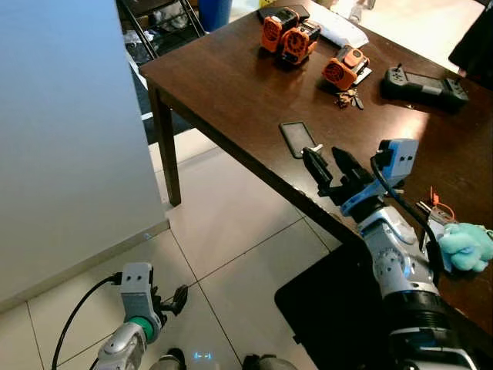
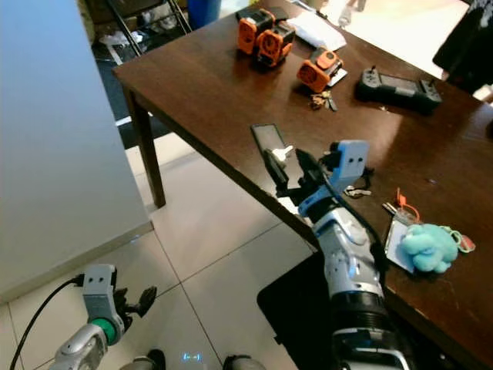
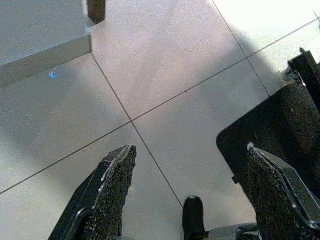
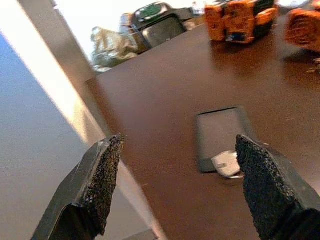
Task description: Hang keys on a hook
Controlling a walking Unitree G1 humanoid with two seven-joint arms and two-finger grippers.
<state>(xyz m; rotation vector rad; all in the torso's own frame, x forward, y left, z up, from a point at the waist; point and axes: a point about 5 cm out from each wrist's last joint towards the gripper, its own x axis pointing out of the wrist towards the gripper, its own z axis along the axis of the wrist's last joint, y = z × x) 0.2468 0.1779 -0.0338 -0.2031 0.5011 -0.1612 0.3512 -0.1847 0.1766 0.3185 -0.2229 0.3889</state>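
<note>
From the head, the right gripper (image 1: 333, 163) hovers wide open and empty over the table (image 1: 231, 92) edge near a phone (image 1: 297, 139), keys (image 1: 348, 98) lying farther back, while its wrist view shows spread fingers (image 4: 102, 175) framing that phone (image 4: 220, 136), and the left gripper (image 3: 190, 185) gapes empty above floor.

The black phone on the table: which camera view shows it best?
The right wrist view: the phone lies large and flat between the open right gripper's fingers. Both eye views show it smaller, near the table edge, just beyond that gripper.

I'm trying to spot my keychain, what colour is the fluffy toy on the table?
Light teal, the fluffy toy shows best in the right eye view, near the table edge.
</note>
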